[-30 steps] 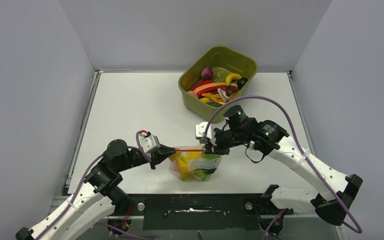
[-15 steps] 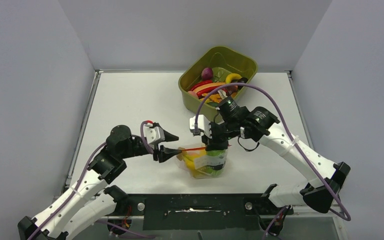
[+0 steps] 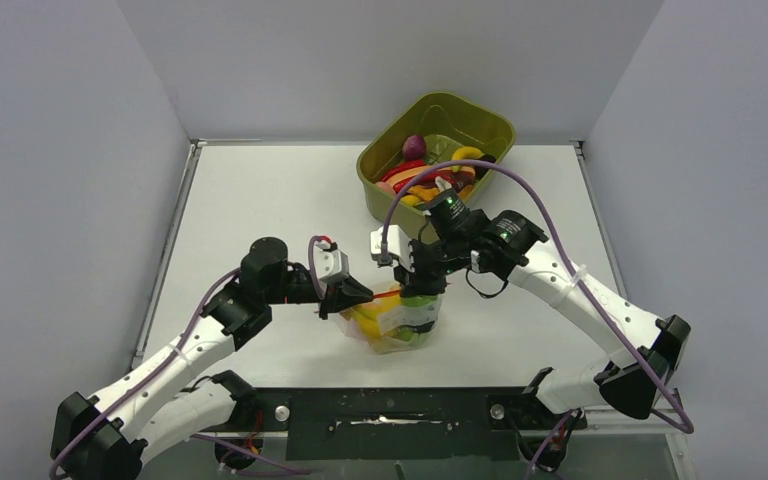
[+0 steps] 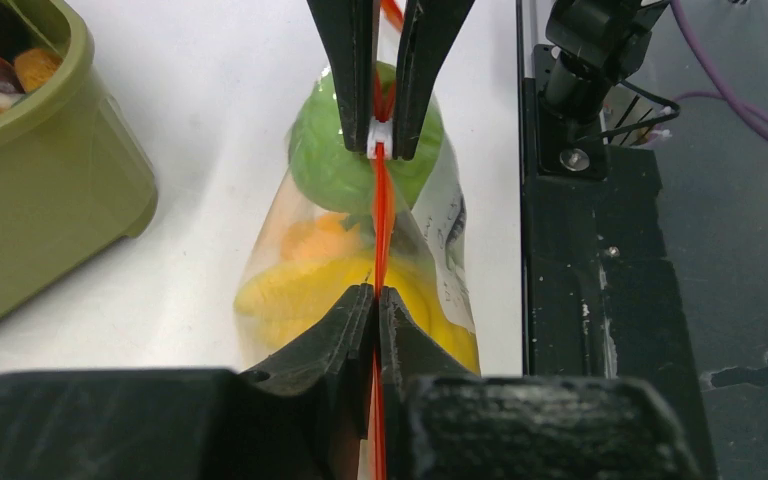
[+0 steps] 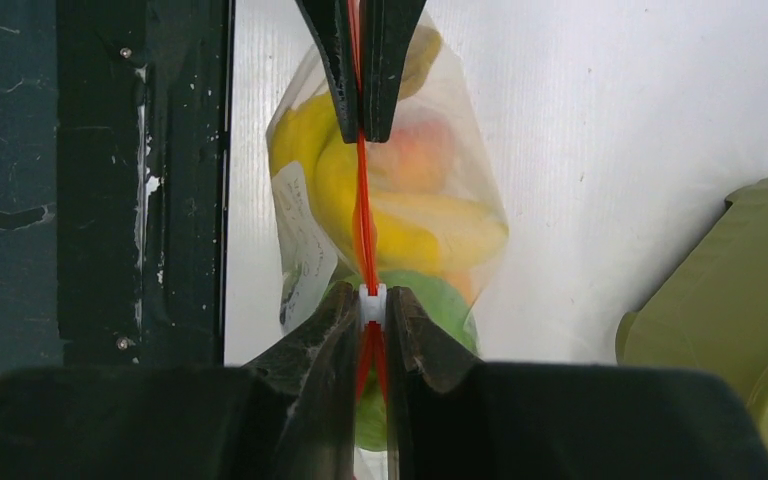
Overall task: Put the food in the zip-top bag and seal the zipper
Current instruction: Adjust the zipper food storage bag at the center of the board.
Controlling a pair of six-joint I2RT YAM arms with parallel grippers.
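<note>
One zipper point(image 4: 380, 220), pinched by two hands: left hand point(image 4: 375, 295) on the strip, right hand point(image 5: 372, 300) at its white slider point(image 4: 380, 135). One zip-top bag point(image 3: 405, 328) holds yellow, orange and green food point(image 4: 320, 290). One olive tub point(image 3: 400, 195) stands behind on the tabletop point(image 3: 260, 200).

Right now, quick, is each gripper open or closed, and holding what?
Left gripper: closed, pinching the zipper.
Right gripper: closed on the zipper's white slider.

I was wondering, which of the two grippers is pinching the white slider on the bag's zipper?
The right gripper: it is shut on the white slider. The left gripper pinches only the bare orange-red zipper farther along.
</note>
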